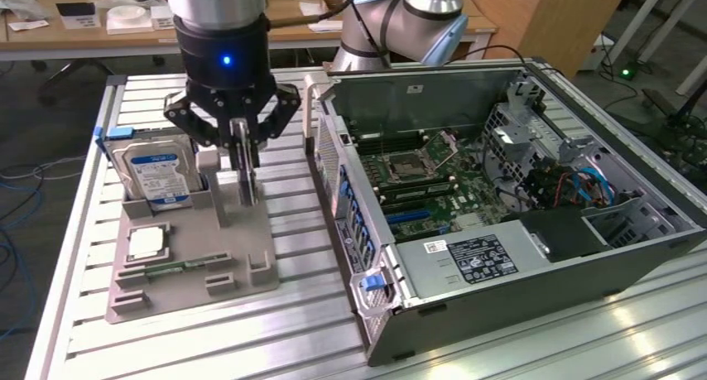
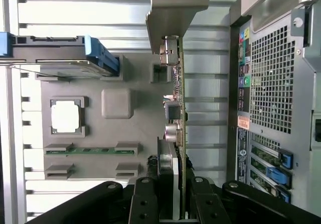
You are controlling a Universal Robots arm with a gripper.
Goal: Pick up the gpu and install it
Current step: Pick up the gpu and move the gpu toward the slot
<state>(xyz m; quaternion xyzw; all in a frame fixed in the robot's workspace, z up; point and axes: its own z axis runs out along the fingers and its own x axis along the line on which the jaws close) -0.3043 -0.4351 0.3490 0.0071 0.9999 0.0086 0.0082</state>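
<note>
Exterior view: bright, even room light from overhead; shadows are soft and short. Broad glare patches lie on the ribbed tabletop (image 1: 624,330) at the exterior view's right. The inside of the computer case (image 1: 552,293) is dimmer than its surroundings and darkest around the drive bay. A blue lamp (image 1: 227,61) glows on the arm above the gripper (image 1: 241,161). A small green lamp (image 1: 627,71) shows in the background.

Wrist view: the tabletop slats are washed to near white, and the processor (image 2: 66,116) lid is blown out too. The gripper links are nearly black, with little detail. The graphics card (image 2: 179,83) is edge-on with its side shaded. Its metal bracket (image 2: 175,8) is mid-grey, without glare.
</note>
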